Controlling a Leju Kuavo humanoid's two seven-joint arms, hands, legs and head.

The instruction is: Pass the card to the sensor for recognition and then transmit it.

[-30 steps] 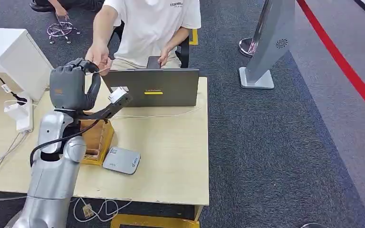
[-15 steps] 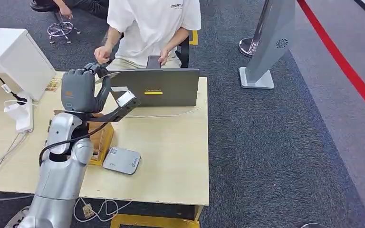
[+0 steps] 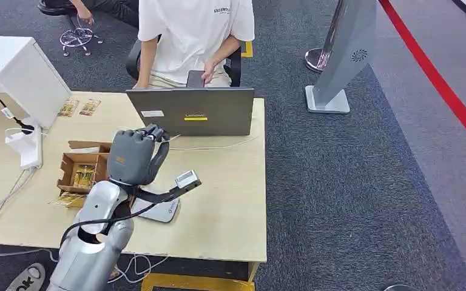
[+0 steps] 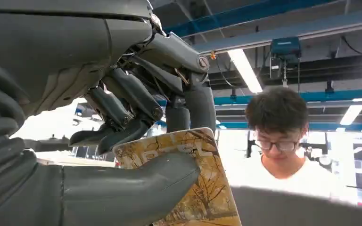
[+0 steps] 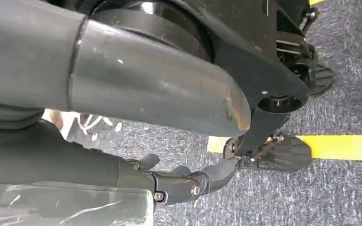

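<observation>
My left hand (image 3: 135, 156) hangs low over the wooden table (image 3: 224, 200), just in front of the laptop. It pinches a card (image 4: 212, 193) printed with yellow autumn trees between thumb and fingers (image 4: 132, 94). The grey flat sensor (image 3: 162, 211) lies on the table right below my left forearm, partly hidden by it. My right hand (image 5: 122, 94) hangs beside my body over the carpet, fingers loosely apart with nothing in them.
An open cardboard box (image 3: 84, 170) with more cards stands left of my hand, and two cards (image 3: 77, 108) lie further back. A grey laptop (image 3: 191, 112) stands at the far edge with a person (image 3: 194, 36) seated behind it. A white box (image 3: 18, 70) and cables sit far left.
My left hand has come down from above the laptop's top edge to low over the table near the sensor. The person's hand, which was at my fingers, has pulled back.
</observation>
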